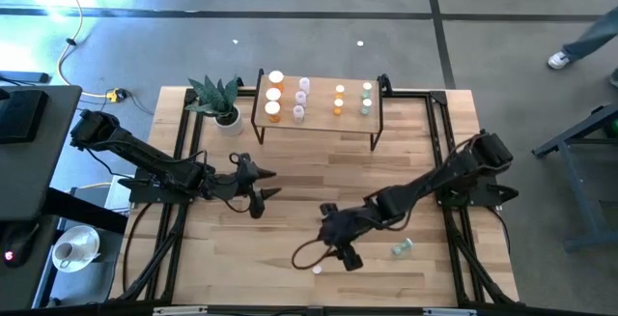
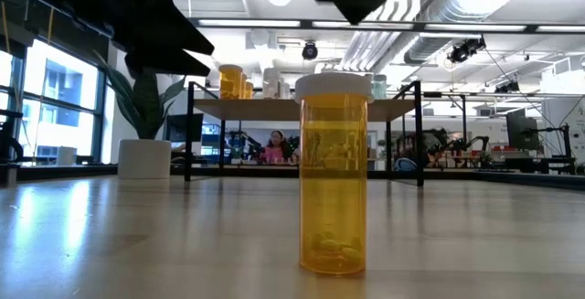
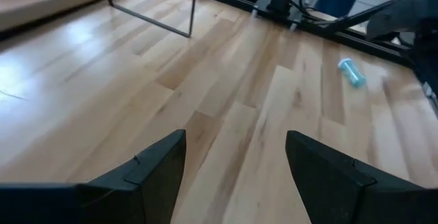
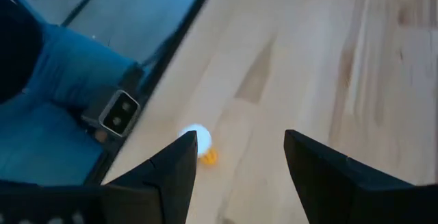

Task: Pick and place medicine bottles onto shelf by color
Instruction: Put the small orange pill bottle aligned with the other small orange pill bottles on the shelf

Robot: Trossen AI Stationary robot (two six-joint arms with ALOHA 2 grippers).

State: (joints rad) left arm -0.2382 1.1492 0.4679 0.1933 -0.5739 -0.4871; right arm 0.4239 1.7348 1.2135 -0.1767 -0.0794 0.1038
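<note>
An orange medicine bottle (image 2: 333,176) with a white cap stands upright on the table near its front edge. It shows as a white cap in the high view (image 1: 317,270) and in the right wrist view (image 4: 198,145). My right gripper (image 1: 333,244) hangs open just above and beside it, touching nothing. A pale green bottle (image 1: 402,248) lies on its side to the right and also shows in the left wrist view (image 3: 352,72). My left gripper (image 1: 274,183) is open and empty at mid-table. The shelf (image 1: 319,128) at the far side carries several orange, white and pale green bottles.
A potted green plant (image 1: 220,99) in a white pot stands left of the shelf. A black frame (image 1: 439,142) runs along the table's sides. A brown cable loop (image 1: 304,253) hangs by my right gripper. Bare tabletop lies between the shelf and both grippers.
</note>
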